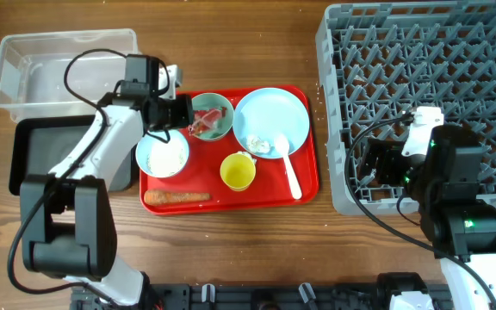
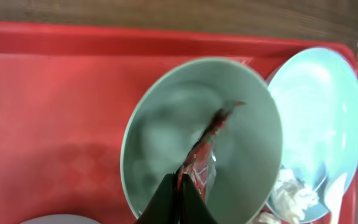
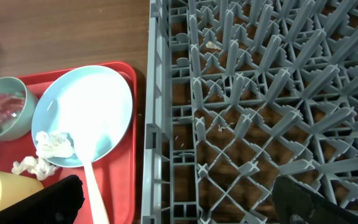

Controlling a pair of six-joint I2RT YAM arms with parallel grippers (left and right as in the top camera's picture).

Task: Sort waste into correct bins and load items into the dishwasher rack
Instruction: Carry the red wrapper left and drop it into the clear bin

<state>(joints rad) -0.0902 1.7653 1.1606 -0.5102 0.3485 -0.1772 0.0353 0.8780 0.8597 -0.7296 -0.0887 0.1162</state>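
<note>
My left gripper (image 1: 184,112) (image 2: 182,186) is shut on the red-and-white wrapper (image 1: 203,126) (image 2: 207,144), which stands up inside a teal bowl (image 1: 217,110) (image 2: 160,130). The second bowl (image 1: 163,158) holds white rice. The pale-blue plate (image 1: 275,112) (image 3: 86,102) carries a crumpled tissue (image 1: 257,144) (image 3: 53,144) and the white spoon (image 1: 290,175) (image 3: 92,183). The yellow cup (image 1: 238,171) and the orange-brown food stick (image 1: 176,197) lie on the red tray (image 1: 310,185). My right gripper (image 1: 377,164) (image 3: 179,205) is open and empty over the left edge of the grey rack (image 1: 429,52) (image 3: 260,93).
The clear tub (image 1: 58,65) stands at the back left, with the black tray (image 1: 28,151) just in front of it, partly under my left arm. The rack holds nothing. Bare wood lies between the red tray and the rack.
</note>
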